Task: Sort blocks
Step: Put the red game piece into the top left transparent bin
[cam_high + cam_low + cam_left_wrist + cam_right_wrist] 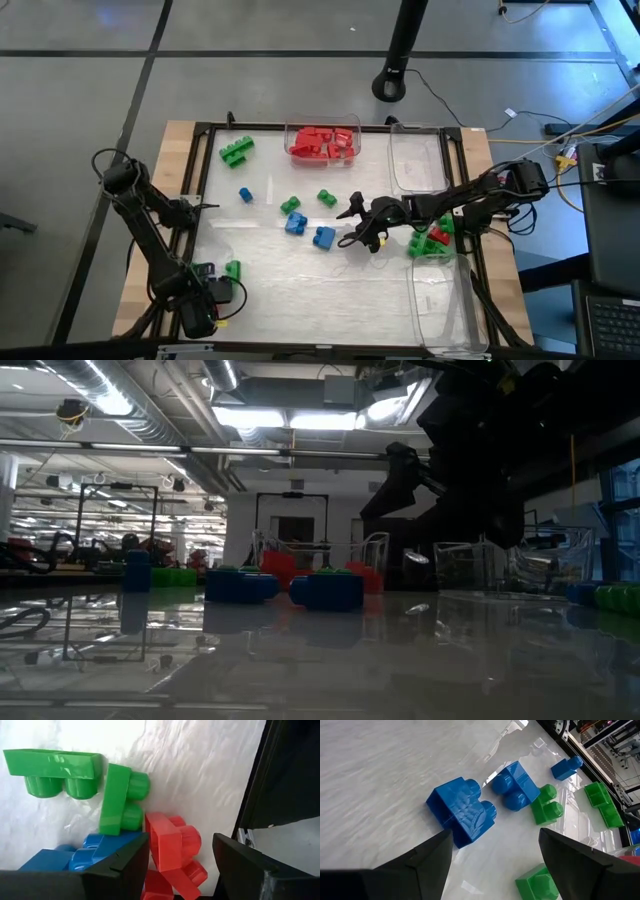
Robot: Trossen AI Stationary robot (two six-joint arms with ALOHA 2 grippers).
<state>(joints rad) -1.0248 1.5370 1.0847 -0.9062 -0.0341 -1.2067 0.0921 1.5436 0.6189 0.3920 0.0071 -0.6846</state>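
Loose blocks lie on the white table top: a blue block [323,237] [462,815], a second blue one [294,222], green blocks [290,205] and a small blue one [245,195]. My right gripper [352,224] [495,837] reaches in from the right. It hovers open just right of the nearest blue block and touches nothing. My left gripper [215,290] [180,845] sits at the near left corner, half open. Its fingers stand on either side of a red block [172,842], with a blue block [95,851] and green blocks [120,800] beside it.
A clear bin with red blocks [323,142] stands at the far edge, with an empty clear bin [418,160] to its right. A loose pile of green blocks and a red one [432,242] sits under the right arm. Another clear bin [440,300] stands near right. A green cluster [236,150] lies far left.
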